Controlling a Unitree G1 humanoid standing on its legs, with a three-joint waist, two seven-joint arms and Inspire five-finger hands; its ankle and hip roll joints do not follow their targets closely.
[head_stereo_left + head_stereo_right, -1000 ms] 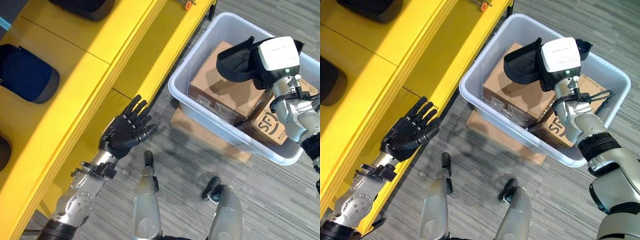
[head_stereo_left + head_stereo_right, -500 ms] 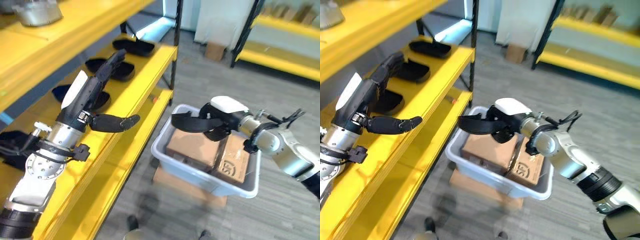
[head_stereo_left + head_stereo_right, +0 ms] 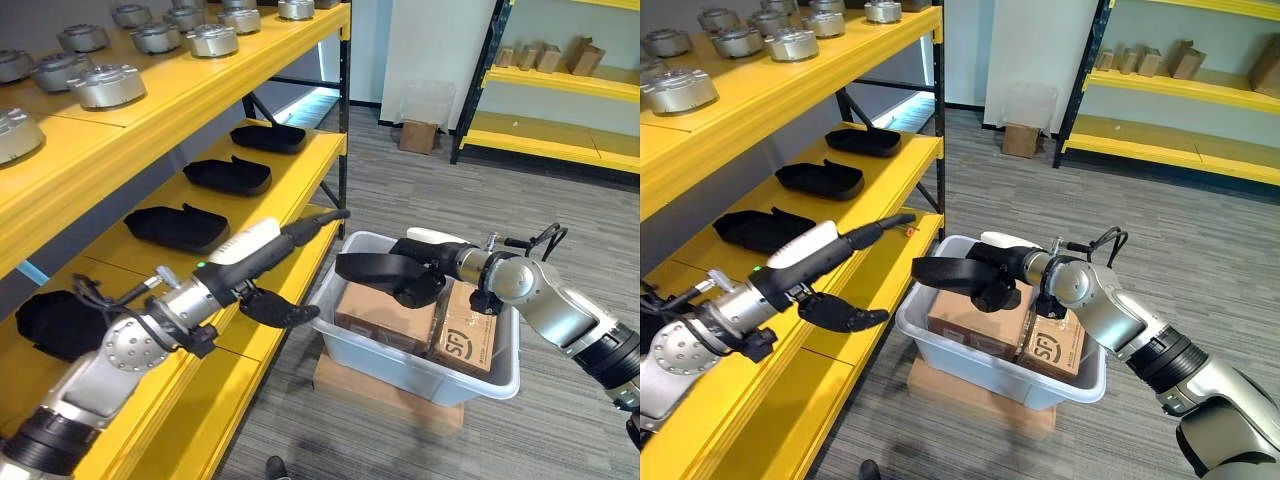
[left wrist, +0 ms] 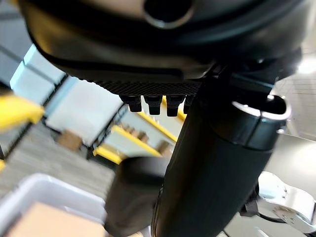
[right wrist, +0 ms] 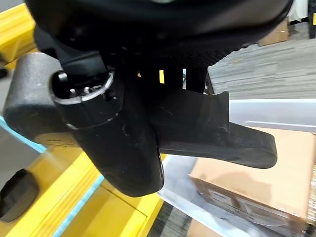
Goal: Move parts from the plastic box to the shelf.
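Observation:
A long black moulded part [image 3: 368, 270] hangs over the left rim of the grey plastic box [image 3: 400, 368], with my right hand [image 3: 432, 272] shut on its right end. The right wrist view shows the part [image 5: 217, 136] past the curled thumb [image 5: 111, 133]. My left hand [image 3: 262, 262] is open, with straight fingers that point along the front edge of the yellow shelf's middle level [image 3: 300, 165], thumb [image 3: 280, 312] out below. It holds nothing and is a short way left of the part. Several similar black parts [image 3: 228, 176] lie on that level.
Two cardboard boxes [image 3: 385, 312] sit inside the plastic box, which rests on a flat cardboard sheet [image 3: 385, 402] on the grey floor. Round metal parts [image 3: 105, 85] line the top shelf. Another yellow rack [image 3: 540, 130] stands at the back right.
The whole picture has shifted as the camera tilted up from the floor to the shelves. My right hand keeps hold of the black part, now by the box's left rim. My left hand has risen and levelled out.

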